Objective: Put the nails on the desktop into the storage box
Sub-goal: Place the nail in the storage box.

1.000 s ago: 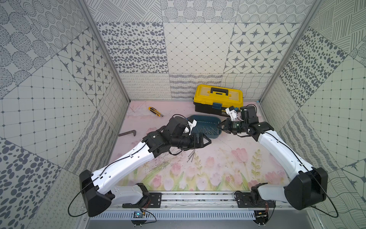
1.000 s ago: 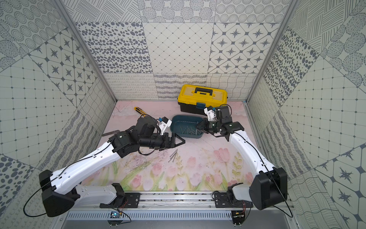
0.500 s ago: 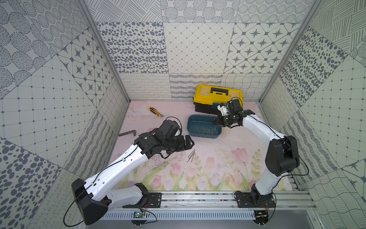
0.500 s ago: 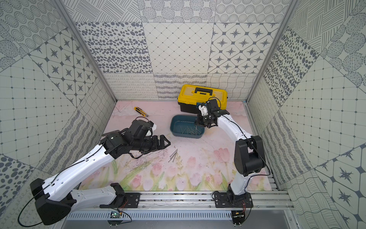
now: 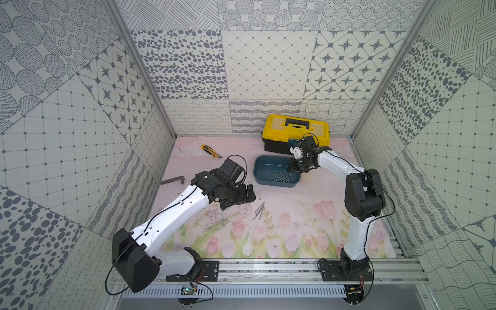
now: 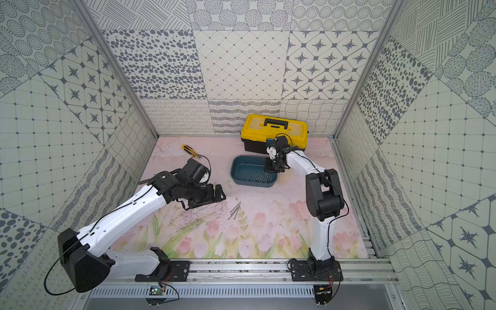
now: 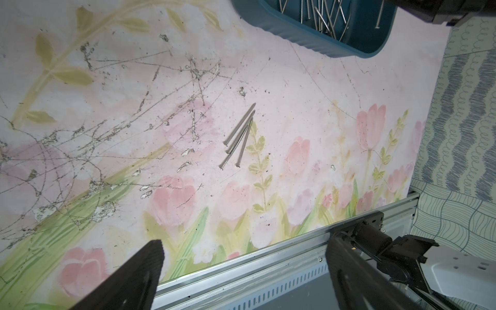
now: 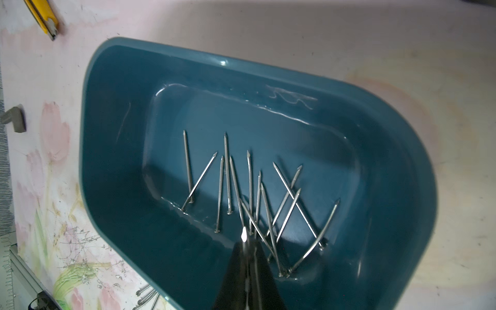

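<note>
The left wrist view picks out four loose nails [image 7: 241, 131] on the tabletop [image 7: 295, 80], tips toward the storage box [image 7: 281, 26]; the left hand [image 7: 245, 247] gapes empty. The right hand [image 8: 248, 241], pinched tight, hovers over boxed nails [image 8: 227, 174].

Left jaws wide; right jaws together.

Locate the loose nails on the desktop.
In both top views the loose nails lie bunched right of the open left hand, in front of the storage box.
</note>
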